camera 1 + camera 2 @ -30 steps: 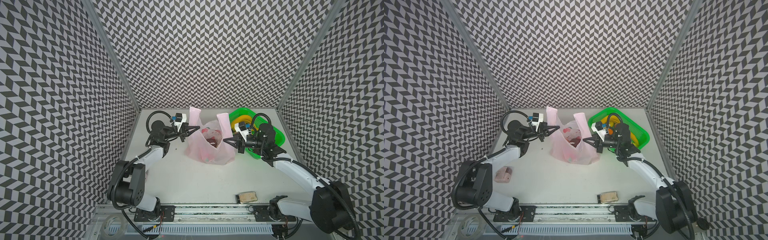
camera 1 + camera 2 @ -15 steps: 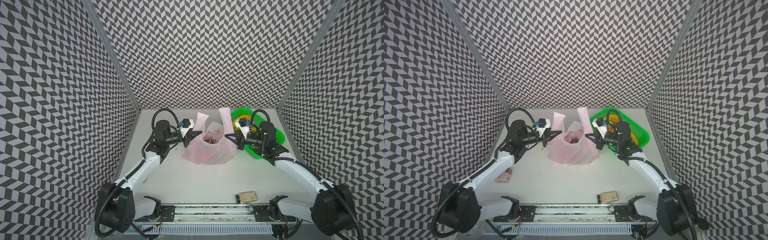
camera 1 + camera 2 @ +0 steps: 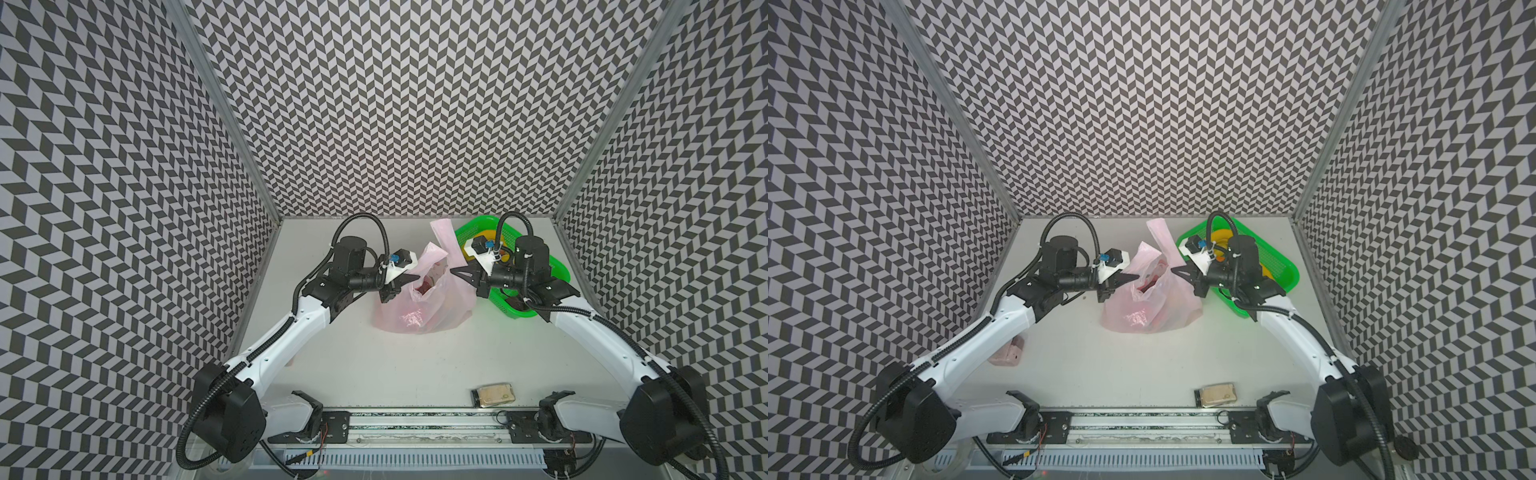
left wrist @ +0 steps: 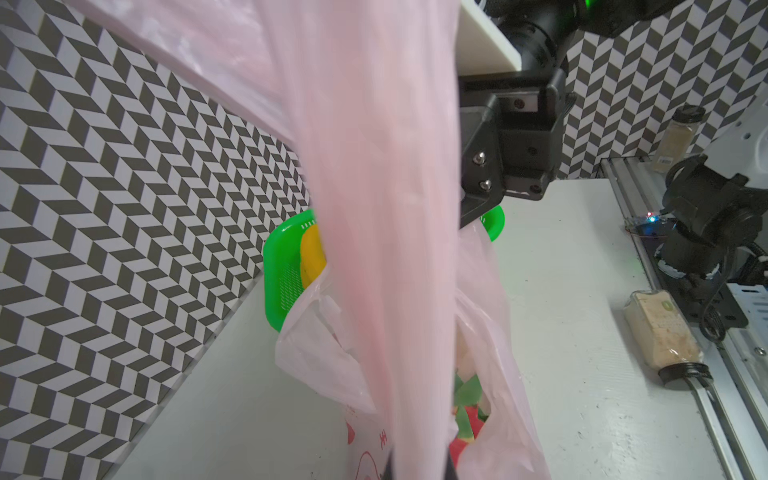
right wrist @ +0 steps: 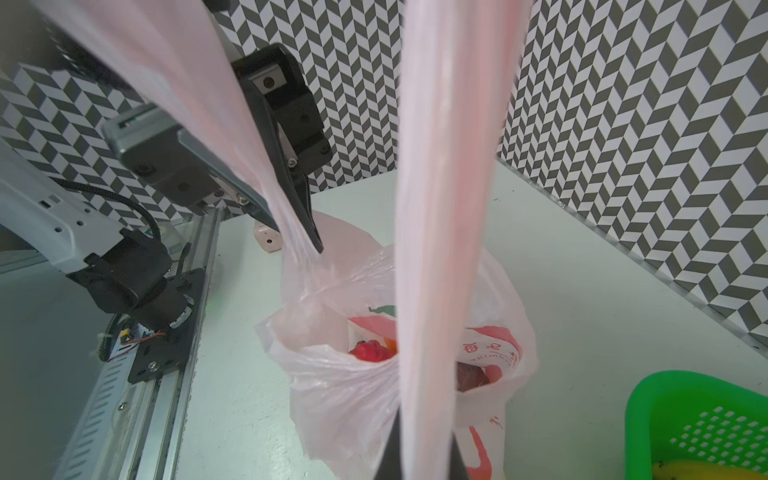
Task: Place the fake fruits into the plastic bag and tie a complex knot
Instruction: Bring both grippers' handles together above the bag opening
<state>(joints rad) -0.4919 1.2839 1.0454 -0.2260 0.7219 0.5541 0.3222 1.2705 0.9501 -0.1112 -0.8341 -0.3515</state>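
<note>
Red fruit in bag; yellow fruit left in basket. Left pincer, right pincer each clamp a handle; no knot.

The pale table carries the plastic bag, a green basket, a toppled jar and perhaps a pink sponge.

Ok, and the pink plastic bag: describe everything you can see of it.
The plastic bag is thin, translucent pink film with red print. It stands on the table beside the green mesh basket, mouth open, with no knot. The left gripper and right gripper are each shut on one handle, whose end stands upward. Fake fruits show inside.
</note>
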